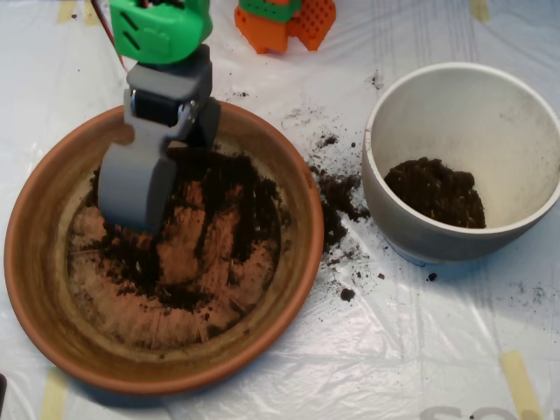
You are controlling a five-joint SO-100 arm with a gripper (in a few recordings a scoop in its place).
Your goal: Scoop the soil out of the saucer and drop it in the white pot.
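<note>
The grey pincer (136,188) is above the saucer (35,289), on the left side of the dish. Its lower end hangs above the soil (219,188). From above you see its rounded grey back, and I cannot tell if its two halves are apart or closed, or if any soil is inside it. A green part (162,28) of the arm sits just above it, near the top edge.

The saucer is big and orange-brown. It fills the left half of the view. The soil lies in dark patches over its bottom, thickest near the middle and top. Pale ridged bits of the bottom show through, mostly at the lower left.

The pot (525,114) stands to the right of the saucer, close by but not touching. It is white inside and upright. A small heap of soil (436,191) lies at its bottom, toward the near side.

Some spilled soil (337,197) lies on the surface (420,350) between the saucer and the pot, and small crumbs are scattered around there too.

The surface is covered with a crinkly clear sheet. Strips of yellow tape (516,376) stick to it near the edges. An orange thing (284,22) sits at the top, in the middle.
</note>
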